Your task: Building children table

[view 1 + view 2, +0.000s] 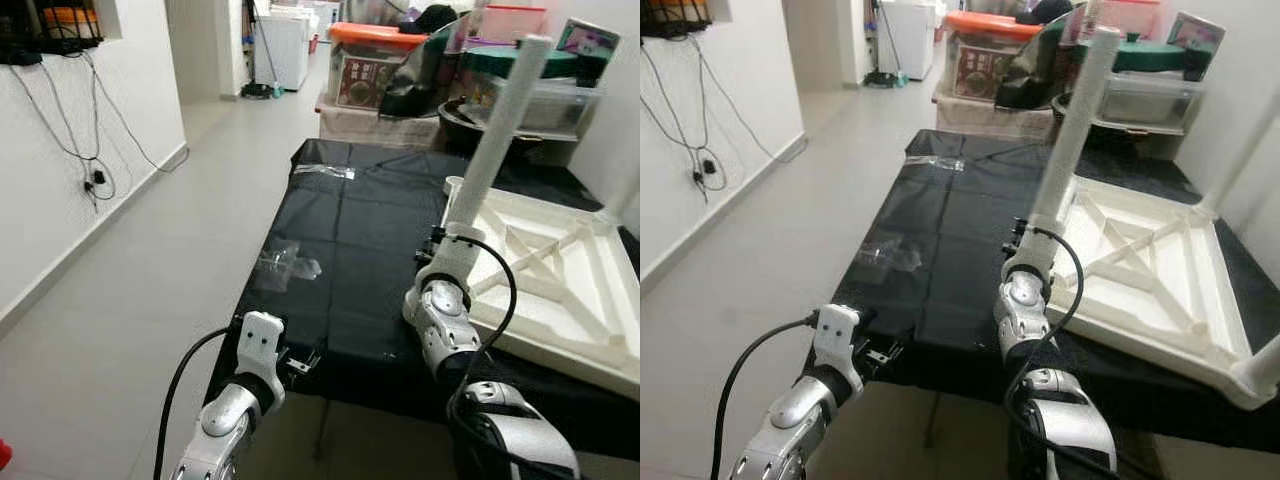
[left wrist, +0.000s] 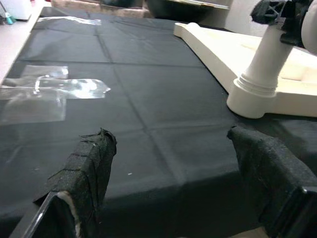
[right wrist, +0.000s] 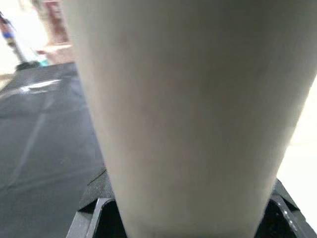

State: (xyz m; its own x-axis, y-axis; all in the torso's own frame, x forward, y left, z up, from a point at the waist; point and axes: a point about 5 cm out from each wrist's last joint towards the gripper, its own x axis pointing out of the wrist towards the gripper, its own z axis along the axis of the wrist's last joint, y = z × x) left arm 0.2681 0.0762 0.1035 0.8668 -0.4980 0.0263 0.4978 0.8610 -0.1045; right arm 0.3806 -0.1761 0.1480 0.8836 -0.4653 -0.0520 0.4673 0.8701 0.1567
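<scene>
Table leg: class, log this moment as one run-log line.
right gripper: shut on table leg, seated in upturned tabletop | left gripper: open, at black cloth edge

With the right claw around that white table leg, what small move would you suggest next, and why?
Probably twist the white cylindrical plastic leg a little further into its round socket. The right claw grips it low, it stands upright and square to the upturned white tabletop, and the left claw hovers open at the black cloth's edge.
</scene>
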